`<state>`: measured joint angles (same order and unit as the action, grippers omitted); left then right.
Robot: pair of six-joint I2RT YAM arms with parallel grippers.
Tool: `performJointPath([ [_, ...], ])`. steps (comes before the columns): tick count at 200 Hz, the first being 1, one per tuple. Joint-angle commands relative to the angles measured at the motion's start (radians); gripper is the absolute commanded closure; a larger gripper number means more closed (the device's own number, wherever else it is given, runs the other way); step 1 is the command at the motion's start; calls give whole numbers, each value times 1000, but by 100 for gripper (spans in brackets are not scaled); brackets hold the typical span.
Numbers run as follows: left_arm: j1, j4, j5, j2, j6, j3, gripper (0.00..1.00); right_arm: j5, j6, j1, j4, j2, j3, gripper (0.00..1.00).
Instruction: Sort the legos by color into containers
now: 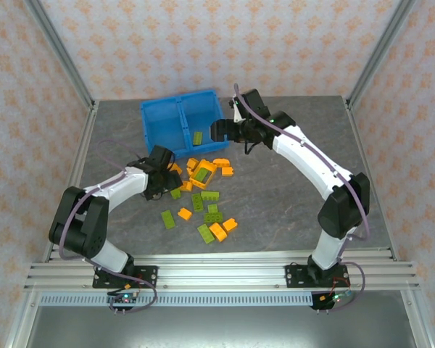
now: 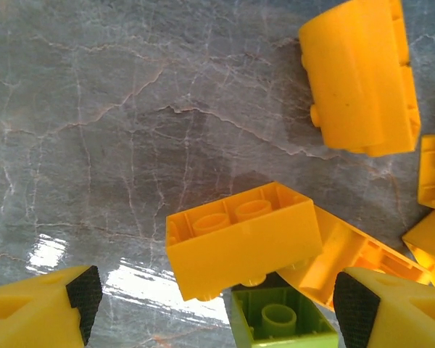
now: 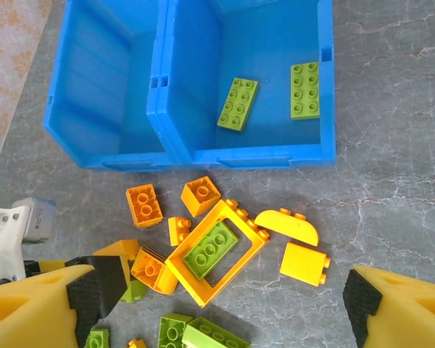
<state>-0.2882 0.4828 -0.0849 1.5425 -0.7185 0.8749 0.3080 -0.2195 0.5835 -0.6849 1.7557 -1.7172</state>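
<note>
The blue bin (image 1: 162, 123) stood at the far middle of the grey marbled surface (image 1: 290, 203). Seen from the right wrist camera, its right compartment (image 3: 275, 43) held two olive-green bricks lying flat, studs up, one (image 3: 238, 104) tilted and the other (image 3: 304, 90) upright against the right wall; the left compartment (image 3: 101, 80) showed bare blue floor.

The rest of the legos (image 1: 203, 196) lay scattered on the surface just in front of the bin, orange and green mixed. Among them an orange frame (image 3: 216, 250) ringed a green two-by-four brick (image 3: 211, 249) (the brick sat inside the frame, not beside it).

The left pincer (image 1: 163, 170) was low at the left edge of the pile. In its wrist view the left pincer (image 2: 219, 301) had its jaws spread apart, with black pads (image 2: 83, 293) on either side of an upturned orange brick (image 2: 243, 243), clear of it on both sides. That brick lay partly over a green brick (image 2: 279, 319), hollow side up.

The right pincer (image 1: 221, 130) hung beside the bin's right compartment; from its own camera the right pincer (image 3: 228, 293) stood wide apart over the pile, with nothing gripped.
</note>
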Motion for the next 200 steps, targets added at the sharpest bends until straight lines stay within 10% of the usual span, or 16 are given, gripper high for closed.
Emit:
performJointPath([
  [1, -5, -20, 58, 3, -38, 24, 14, 0, -7, -2, -5, -20, -4, 11],
  [67, -5, -78, 58, 102, -51, 54, 27, -17, -7, -2, -28, -22, -12, 11],
  [130, -5, -29, 87, 60, -62, 52, 63, -40, -23, -2, -42, -36, -9, 11],
  [200, -3, 133, 318, -102, 176, 402, 65, -68, -40, -1, -9, -61, 5, 11],
])
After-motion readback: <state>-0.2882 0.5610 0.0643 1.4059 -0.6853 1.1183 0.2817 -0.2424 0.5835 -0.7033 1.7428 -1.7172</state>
